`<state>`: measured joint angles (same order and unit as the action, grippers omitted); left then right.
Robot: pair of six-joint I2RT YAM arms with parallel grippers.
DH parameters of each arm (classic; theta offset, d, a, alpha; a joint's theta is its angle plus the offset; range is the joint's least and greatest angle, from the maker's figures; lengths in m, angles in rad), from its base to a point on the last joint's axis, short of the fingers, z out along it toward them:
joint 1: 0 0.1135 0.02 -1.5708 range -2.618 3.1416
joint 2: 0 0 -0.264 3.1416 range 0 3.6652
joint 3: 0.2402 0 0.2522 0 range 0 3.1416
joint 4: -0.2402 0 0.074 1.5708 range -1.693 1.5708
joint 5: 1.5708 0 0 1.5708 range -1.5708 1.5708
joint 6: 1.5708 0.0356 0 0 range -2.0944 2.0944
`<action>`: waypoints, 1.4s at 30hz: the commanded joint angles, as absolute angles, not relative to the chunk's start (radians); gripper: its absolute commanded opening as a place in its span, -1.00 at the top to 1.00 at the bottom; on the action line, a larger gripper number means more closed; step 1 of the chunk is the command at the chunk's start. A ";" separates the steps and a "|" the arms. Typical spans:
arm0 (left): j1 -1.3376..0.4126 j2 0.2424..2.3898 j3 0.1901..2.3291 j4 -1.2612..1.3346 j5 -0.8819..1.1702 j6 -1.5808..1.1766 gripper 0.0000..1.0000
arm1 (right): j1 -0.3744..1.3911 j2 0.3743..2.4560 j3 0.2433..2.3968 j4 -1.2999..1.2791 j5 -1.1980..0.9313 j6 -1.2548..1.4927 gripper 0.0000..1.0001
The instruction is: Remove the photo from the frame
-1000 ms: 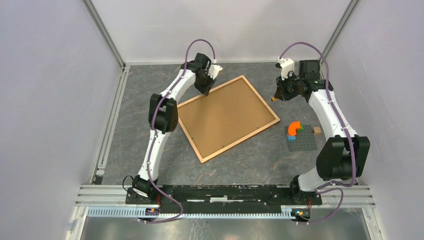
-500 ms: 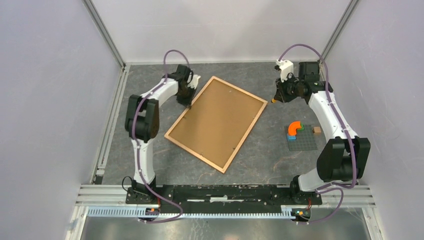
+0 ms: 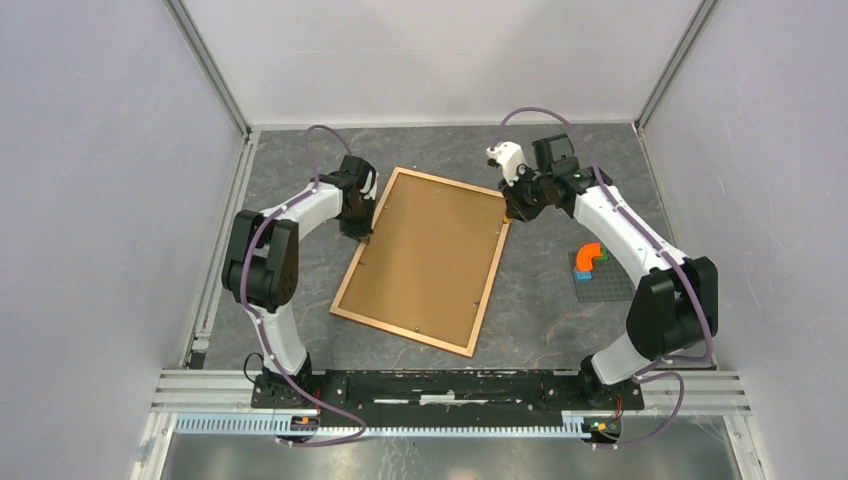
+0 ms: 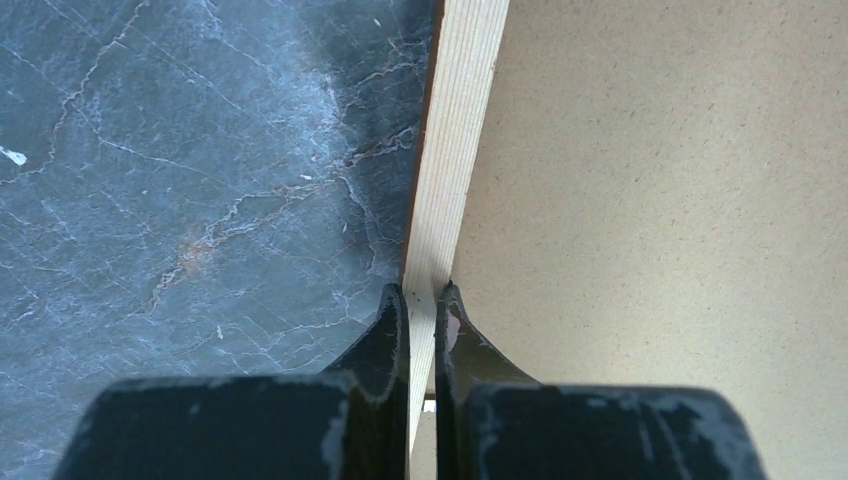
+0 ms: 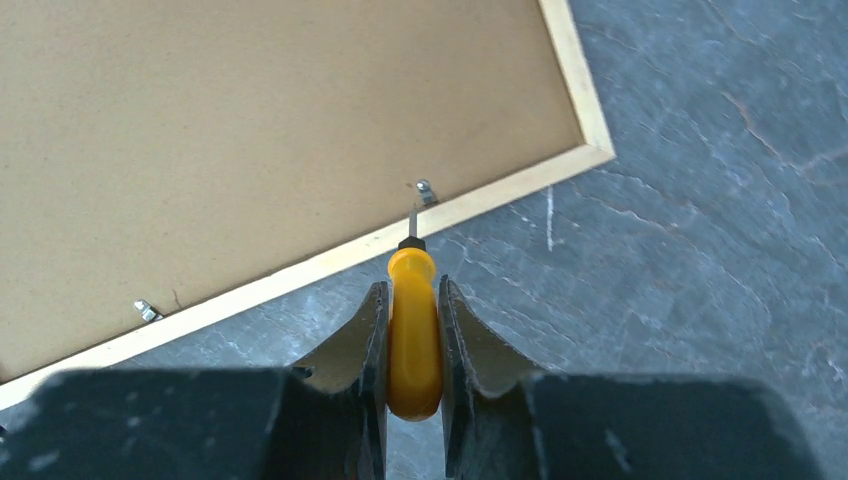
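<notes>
**Grey surface, frame face down, tabs not yet turned**

Dark marbled surface (image 3: 290, 190) is enclosed by plain white walls (image 3: 450, 60). The left pincer (image 4: 421, 300) is clamped on the frame (image 3: 425, 258) at its pale wooden edge, with the brown back panel (image 4: 680, 200) to its right. The frame is laid face down between the two pincers, so the photo is hidden. The right pincer (image 5: 412, 300) is closed on a yellow-handled screwdriver (image 5: 413, 345), its tip held just short of a metal tab (image 5: 425, 189) straight ahead. Little is judged done: tabs remain to be turned, the panel lifted, the photo withdrawn. A grey baseplate (image 3: 605, 282) lies on the right pincer's outer side.
</notes>
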<state>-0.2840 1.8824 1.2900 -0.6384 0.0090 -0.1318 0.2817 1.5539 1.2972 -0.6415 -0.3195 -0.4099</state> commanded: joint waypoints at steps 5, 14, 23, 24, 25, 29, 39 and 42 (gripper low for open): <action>-0.283 1.823 1.200 -0.634 -0.005 -0.235 0.96 | 0.382 1.569 1.229 -0.575 -0.236 -0.415 1.00; -0.284 1.836 1.181 -0.620 0.024 -0.195 0.96 | 0.416 1.624 1.234 -0.531 -0.156 -0.414 1.00; -0.284 1.852 1.198 -0.620 0.018 -0.190 0.95 | 0.419 1.659 1.295 -0.570 -0.085 -0.446 1.00; -0.284 1.854 1.200 -0.619 0.018 -0.190 0.96 | 0.418 1.661 1.303 -0.582 -0.083 -0.449 1.00; -0.284 1.856 1.201 -0.619 0.016 -0.192 0.96 | 0.419 1.663 1.308 -0.590 -0.079 -0.453 1.00; -0.285 1.864 1.205 -0.619 0.020 -0.190 0.95 | 0.419 1.671 1.338 -0.627 -0.082 -0.476 1.00; -0.284 1.873 1.209 -0.620 0.030 -0.190 0.96 | 0.424 1.701 1.355 -0.655 -0.090 -0.495 1.00; -0.284 1.871 1.209 -0.621 0.031 -0.189 0.96 | 0.431 1.701 1.333 -0.613 -0.061 -0.484 1.00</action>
